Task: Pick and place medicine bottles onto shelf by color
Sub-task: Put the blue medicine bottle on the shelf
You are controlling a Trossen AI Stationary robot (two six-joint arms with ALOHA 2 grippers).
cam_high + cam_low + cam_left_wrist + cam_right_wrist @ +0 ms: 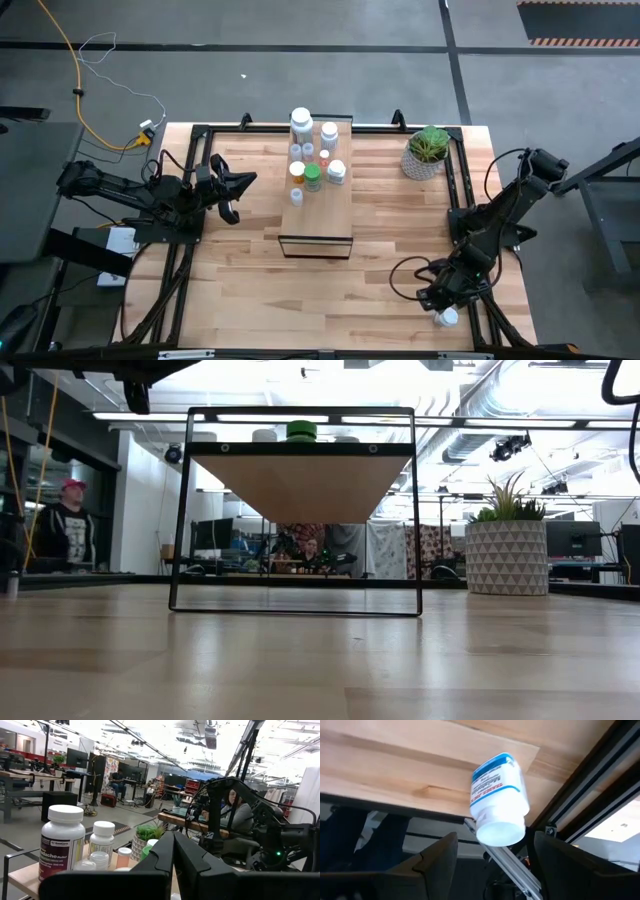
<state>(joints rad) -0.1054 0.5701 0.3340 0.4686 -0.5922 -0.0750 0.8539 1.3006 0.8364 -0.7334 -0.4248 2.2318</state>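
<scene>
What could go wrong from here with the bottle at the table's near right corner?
1. The white bottle stands upright at the table's edge by the black frame rail; a nudge from the right gripper could knock it off.
2. Its jaws are open around the capped end only, so a close may pinch the cap and slip.
3. The shelf already holds a tight cluster of bottles; placing another there could topple them.
</scene>
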